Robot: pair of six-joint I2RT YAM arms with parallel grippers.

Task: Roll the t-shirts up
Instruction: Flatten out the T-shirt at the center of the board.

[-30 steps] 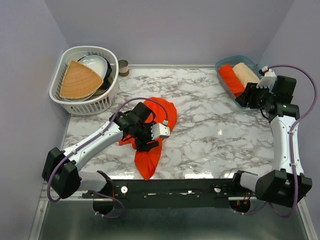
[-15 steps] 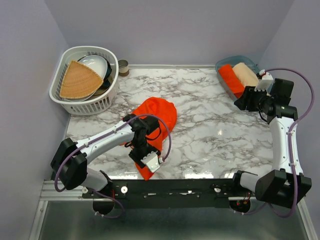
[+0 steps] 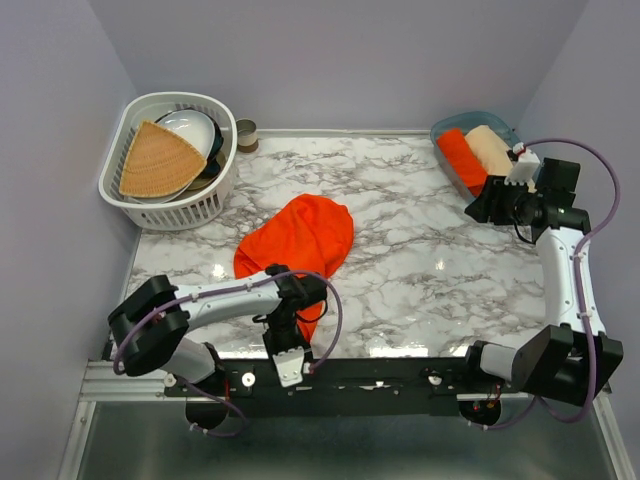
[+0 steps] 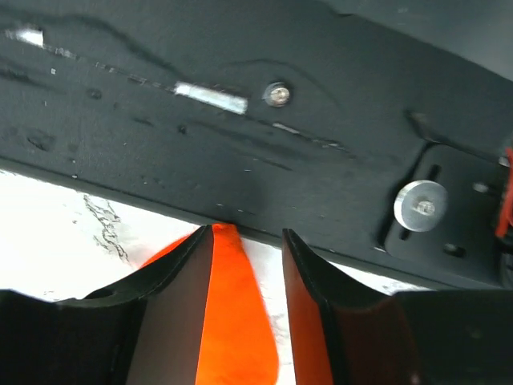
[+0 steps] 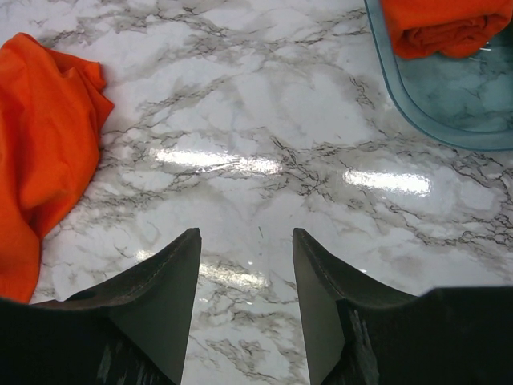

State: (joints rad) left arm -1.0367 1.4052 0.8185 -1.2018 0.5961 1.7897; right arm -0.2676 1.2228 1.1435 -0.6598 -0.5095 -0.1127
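The left pincer (image 4: pixel 244 233) is at the near edge of the bench (image 3: pixel 420 270). A strip of the loose orange shirt (image 3: pixel 300 235) lies between its fingers, but I cannot tell whether it is clamped. The right pincer (image 5: pixel 244 233) hangs open above the bench beside the tray (image 3: pixel 438 130), which holds 2 rolled shirts: 1 orange (image 3: pixel 458 155), 1 beige (image 3: pixel 490 148).

An orange t-shirt (image 3: pixel 300 232) lies crumpled, unrolled, left of centre, its near end tapering to a tip. To my far right, a rolled orange t-shirt (image 3: pixel 459 155) and a rolled beige t-shirt (image 3: pixel 490 148) lie side by side in a bin (image 5: pixel 449 104).
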